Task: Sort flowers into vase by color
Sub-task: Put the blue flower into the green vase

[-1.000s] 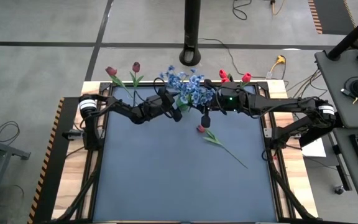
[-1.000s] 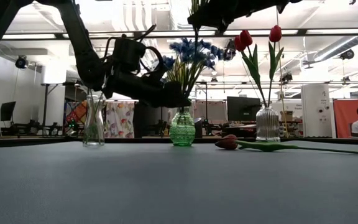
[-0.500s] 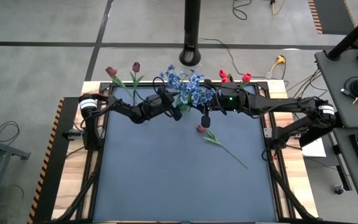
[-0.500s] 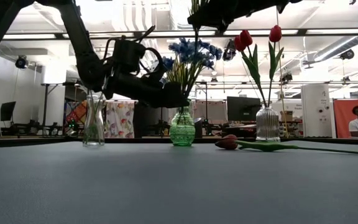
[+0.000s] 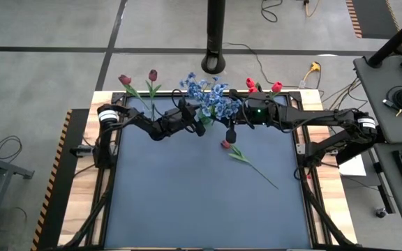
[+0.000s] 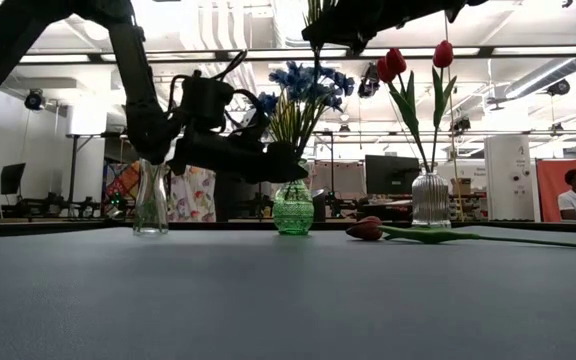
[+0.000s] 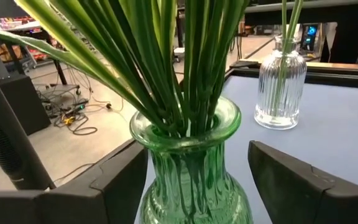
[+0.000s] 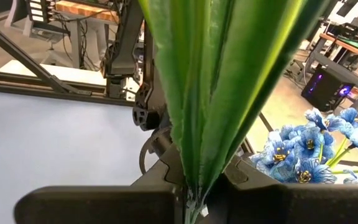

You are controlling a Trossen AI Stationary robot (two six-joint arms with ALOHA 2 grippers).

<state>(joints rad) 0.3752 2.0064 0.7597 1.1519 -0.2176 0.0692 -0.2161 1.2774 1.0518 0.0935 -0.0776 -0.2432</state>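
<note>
Blue sprigs (image 5: 204, 93) fill the green vase (image 6: 294, 207) at the middle of the table's far edge, their stems (image 7: 185, 62) fanning out of its neck. The left gripper (image 5: 199, 125) sits at that vase, its fingers (image 7: 303, 183) spread wide on either side of the glass neck, with no contact visible. The right gripper (image 5: 231, 134) hangs above the mat (image 5: 201, 195) just right of the blue bunch, pinched shut on a green stem (image 8: 210, 93) that rises from between its fingers. Three red tulips (image 6: 393, 63) stand in a clear ribbed vase (image 6: 430, 200) to the right of the green one, and two maroon tulips (image 5: 138, 78) stand in a clear vase (image 6: 150, 198) on the left. One more maroon tulip (image 6: 370, 229) lies flat on the mat near the ribbed vase, its stem trailing away to the right.
</note>
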